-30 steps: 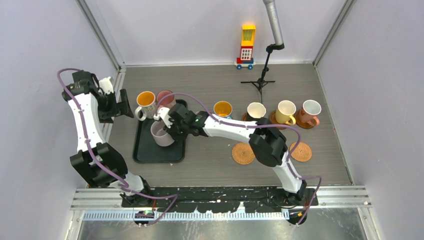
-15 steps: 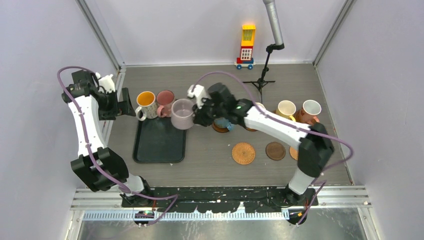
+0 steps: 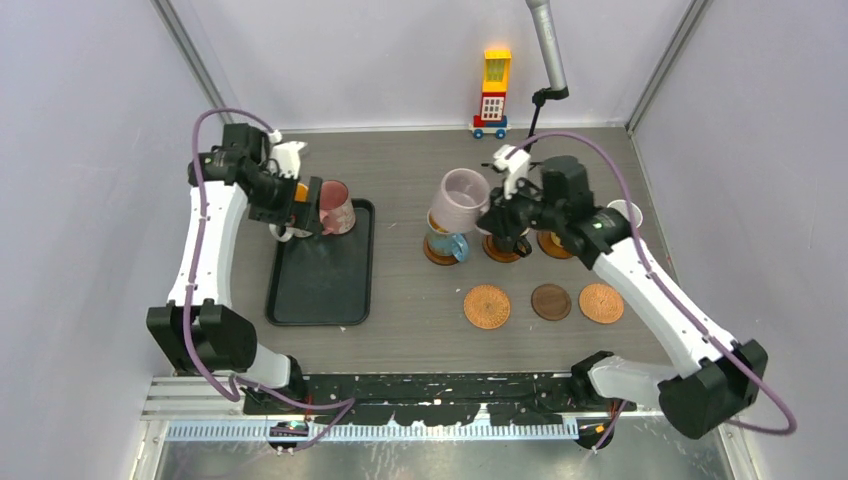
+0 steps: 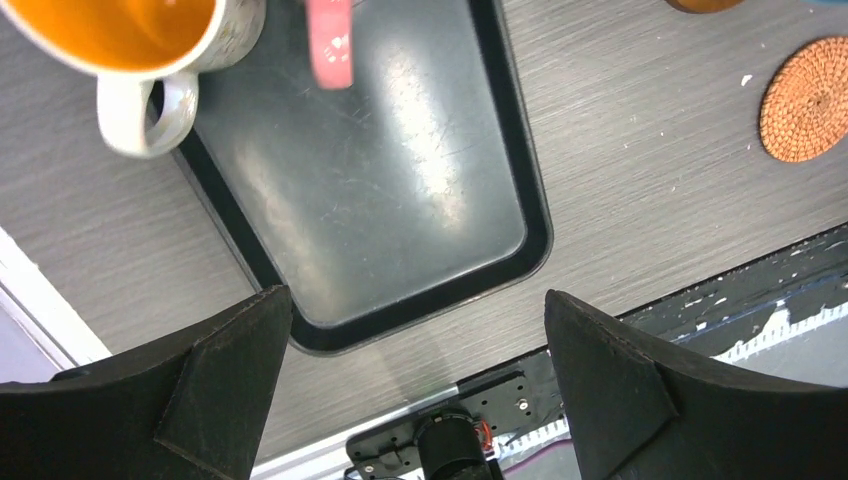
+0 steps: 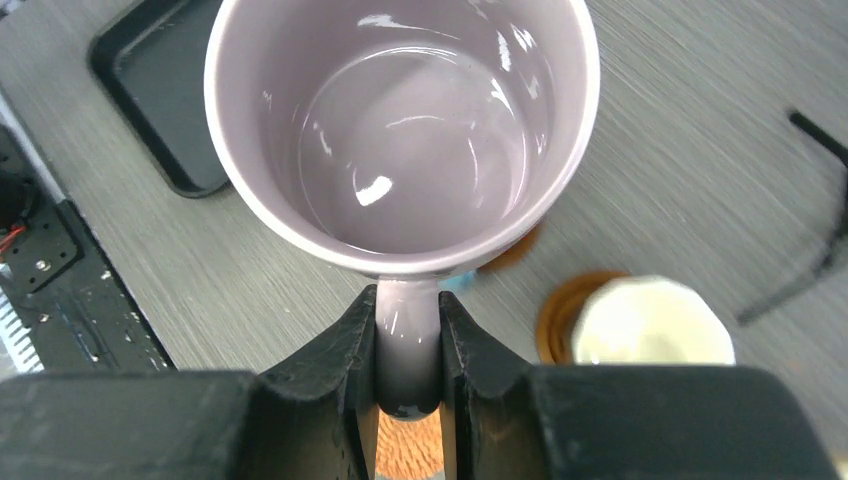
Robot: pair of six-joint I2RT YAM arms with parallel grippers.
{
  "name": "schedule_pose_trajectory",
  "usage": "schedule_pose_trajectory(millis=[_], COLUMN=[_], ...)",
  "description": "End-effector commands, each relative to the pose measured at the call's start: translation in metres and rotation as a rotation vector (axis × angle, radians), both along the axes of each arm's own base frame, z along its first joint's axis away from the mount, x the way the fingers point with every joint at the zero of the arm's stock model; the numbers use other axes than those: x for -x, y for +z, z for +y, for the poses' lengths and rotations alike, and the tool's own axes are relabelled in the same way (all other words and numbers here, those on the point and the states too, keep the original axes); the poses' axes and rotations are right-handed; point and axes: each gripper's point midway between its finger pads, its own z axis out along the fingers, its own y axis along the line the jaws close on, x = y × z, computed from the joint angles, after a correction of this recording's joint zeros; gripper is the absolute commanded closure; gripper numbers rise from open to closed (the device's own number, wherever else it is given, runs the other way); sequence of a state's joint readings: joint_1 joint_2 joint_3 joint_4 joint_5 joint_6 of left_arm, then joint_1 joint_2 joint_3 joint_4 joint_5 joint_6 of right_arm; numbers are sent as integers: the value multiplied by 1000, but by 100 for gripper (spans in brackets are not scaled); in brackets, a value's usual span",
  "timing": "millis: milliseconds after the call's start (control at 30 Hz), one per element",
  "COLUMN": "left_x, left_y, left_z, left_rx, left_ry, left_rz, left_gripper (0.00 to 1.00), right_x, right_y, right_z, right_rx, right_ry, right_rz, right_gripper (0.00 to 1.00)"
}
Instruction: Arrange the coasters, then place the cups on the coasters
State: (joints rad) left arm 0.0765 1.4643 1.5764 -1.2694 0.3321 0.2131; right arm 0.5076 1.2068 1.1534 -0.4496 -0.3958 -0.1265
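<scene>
Above the grey table [image 3: 420, 330], the right tool [image 5: 408, 330] is clamped on the handle of a glossy lilac ceramic mug [image 5: 400, 130], lifted over a blue mug [image 3: 447, 247] on its round brown coaster [image 3: 431, 258]. The left tool [image 4: 420, 320] gapes wide, empty, over a black rectangular tray [image 4: 400, 200].

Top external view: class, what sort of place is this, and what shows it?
Probably a robot test cell: plain enclosing walls, left arm and right arm bolted to a rail, a microphone on a stand.
</scene>
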Motion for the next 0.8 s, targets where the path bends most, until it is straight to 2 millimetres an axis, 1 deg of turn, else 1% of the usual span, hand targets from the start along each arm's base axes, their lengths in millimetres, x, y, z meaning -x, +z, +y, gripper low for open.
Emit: schedule_pose_trajectory(millis=[0,33,133,267,367,500,533,667,700,767], left_x=[-15,-16,-25,-35,-39,-42,-44,-47,-47,-49], left_y=[15,16,19,21,19,16,14,12,10,10], left_z=[-13,-23,-34,-49,-57,-66,-69,-80,-81,-81], left_rx=[-30,-30,-29,-38,-57,-69,-70,-84,-87,-94], left_ry=[-34,-63,-92,-140,-178,-215,-225,-257,-260,-260], left_rz=[-52,-50,-48,-49,-33,-11,-4,4,13,23], left_gripper=[0,0,0,0,0,0,0,0,0,0], right_x=[-6,-5,-3,-2,0,13,18,36,40,48], right_y=[39,38,37,30,26,21,18,-6,-11,-22], right_z=[-55,-67,-102,-151,-182,-216,-223,-254,-264,-276], right_rx=[-52,-41,-24,-16,-11,-2,11,41,47,79], right_ry=[-110,-132,-196,-278,-323,-364,-369,-413,-434,-421], right_rz=[-102,-98,-85,-45,-26,-9,-11,30,40,42], right_gripper=[100,100,100,100,100,100,100,100,100,100])
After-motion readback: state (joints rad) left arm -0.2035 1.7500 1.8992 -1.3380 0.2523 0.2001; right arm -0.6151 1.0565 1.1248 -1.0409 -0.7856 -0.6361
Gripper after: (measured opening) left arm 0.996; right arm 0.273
